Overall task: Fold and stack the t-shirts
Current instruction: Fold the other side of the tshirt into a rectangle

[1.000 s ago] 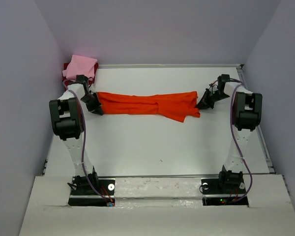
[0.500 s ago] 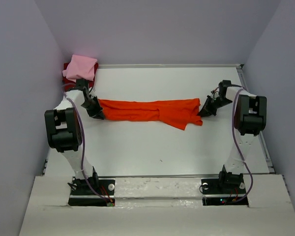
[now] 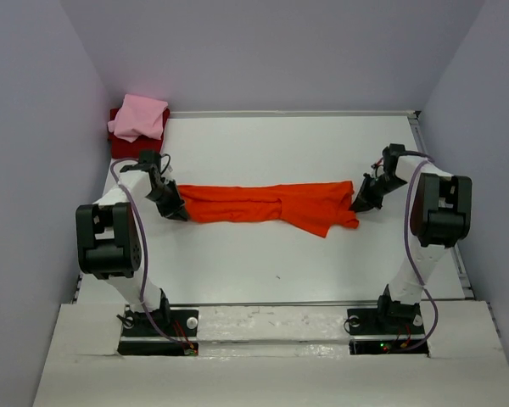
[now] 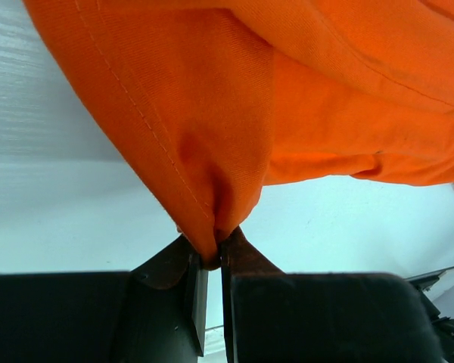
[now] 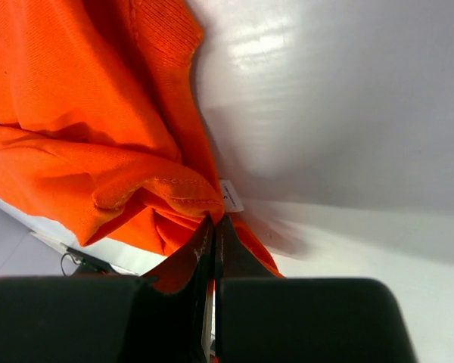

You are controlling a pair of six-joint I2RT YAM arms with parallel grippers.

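The orange-red t-shirt is stretched in a long band across the middle of the tabletop, running from 9 o'clock to 3 o'clock in the top view. The left jaws are clenched on its 9 o'clock end, with a fold of cloth pinched between them. The right jaws grip the 3 o'clock end, just beside a small white label. In the 10 o'clock corner, well apart, the light pink t-shirt sits folded on the dark red t-shirt.
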